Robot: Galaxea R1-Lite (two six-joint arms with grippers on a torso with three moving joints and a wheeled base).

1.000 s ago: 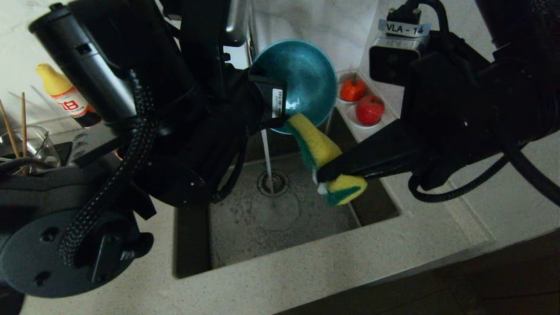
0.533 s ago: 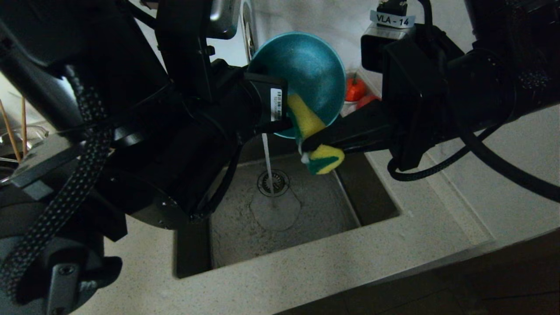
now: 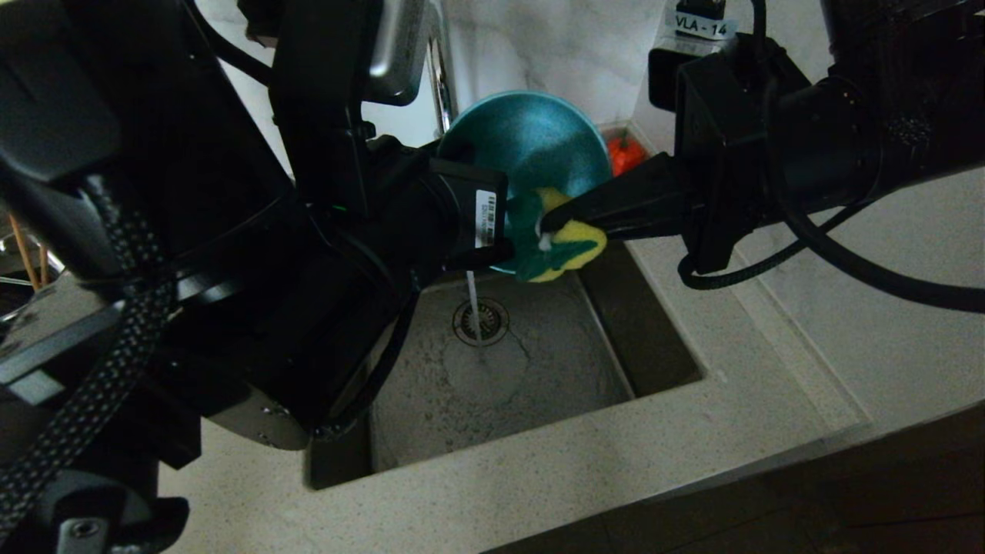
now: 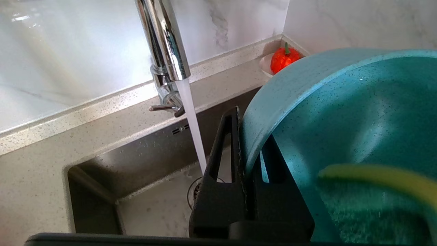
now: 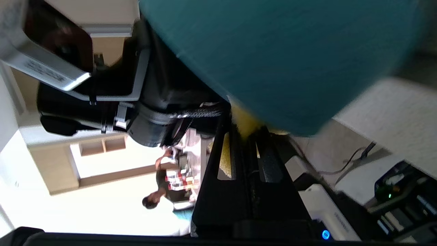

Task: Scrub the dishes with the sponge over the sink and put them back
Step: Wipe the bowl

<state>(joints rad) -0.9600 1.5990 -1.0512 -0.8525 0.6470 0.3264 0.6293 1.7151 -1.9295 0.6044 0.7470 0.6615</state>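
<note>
Now L pincer (image 3: 492, 231) on bowl (image 3: 531, 138), sponge (image 3: 558, 246) inside

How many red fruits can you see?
1. A red fruit sits on the counter at the back right corner of the sink, just past the bowl. The right arm may hide others behind it.

bowl (image 3: 531, 146) above the sink (image 3: 492, 369), sponge (image 3: 558, 246) against its lower inside, tap (image 4: 164, 44) behind
</note>
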